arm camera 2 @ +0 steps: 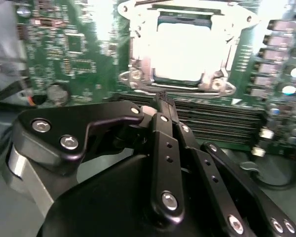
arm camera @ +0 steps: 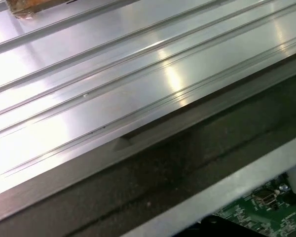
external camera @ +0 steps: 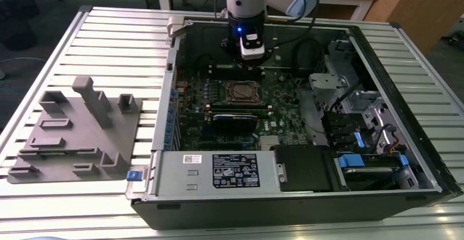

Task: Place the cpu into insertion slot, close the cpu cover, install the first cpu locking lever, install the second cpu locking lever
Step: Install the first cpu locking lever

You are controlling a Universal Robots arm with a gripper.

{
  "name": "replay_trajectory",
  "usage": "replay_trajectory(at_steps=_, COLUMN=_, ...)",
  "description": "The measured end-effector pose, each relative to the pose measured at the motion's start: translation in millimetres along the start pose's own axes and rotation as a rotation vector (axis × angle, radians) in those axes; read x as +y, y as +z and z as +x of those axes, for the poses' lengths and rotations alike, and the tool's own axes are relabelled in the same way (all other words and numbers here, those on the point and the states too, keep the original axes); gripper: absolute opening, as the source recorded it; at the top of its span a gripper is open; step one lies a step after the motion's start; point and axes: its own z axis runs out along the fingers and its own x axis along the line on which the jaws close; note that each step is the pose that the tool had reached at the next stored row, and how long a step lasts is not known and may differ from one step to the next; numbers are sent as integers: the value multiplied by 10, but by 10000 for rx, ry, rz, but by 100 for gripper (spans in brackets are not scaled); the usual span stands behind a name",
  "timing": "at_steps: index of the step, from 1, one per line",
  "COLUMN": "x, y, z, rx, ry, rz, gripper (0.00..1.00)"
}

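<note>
my gripper (arm camera 2: pixel 164 101) hung over the green board (arm camera 2: pixel 84 64) inside the open computer case (external camera: pixel 290 210), fingers pressed together with nothing between them, just beside the insertion slot (external camera: pixel 243 92). the cpu (arm camera 2: pixel 185 49) lay in that slot, the cpu cover (arm camera 2: pixel 137 54) framing it.

On table (external camera: pixel 108 28): PC case (external camera: pixel 290 213) w/ fixture plate (external camera: pixel 73 137) beside it (at the exterior view's left). In case: board (external camera: pixel 190 128) flat, insertion slot (external camera: pixel 240 92) mid-board, gripper (external camera: pixel 250 57) above, just behind slot, PSU (external camera: pixel 217 169) nearest cam, drive bays (external camera: pixel 362 142) at the exterior view's right
</note>
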Motion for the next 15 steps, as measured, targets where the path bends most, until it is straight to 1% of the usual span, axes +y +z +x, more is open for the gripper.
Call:
replay_trajectory(at_steps=1, x=0, y=1, z=0, rx=75, ry=-11, rz=43, gripper=11)
replay_trajectory(at_steps=7, x=0, y=1, z=0, rx=82, ry=-13, rz=45, gripper=11)
replay_trajectory(at_steps=9, x=0, y=2, z=1, rx=85, ry=-88, rz=35, gripper=11)
replay_trajectory(at_steps=12, x=-1, y=7, z=1, rx=101, ry=-441, rz=-8, gripper=11)
replay_trajectory(at_steps=15, x=-1, y=13, z=2, rx=124, ry=-948, rz=-69, gripper=11)
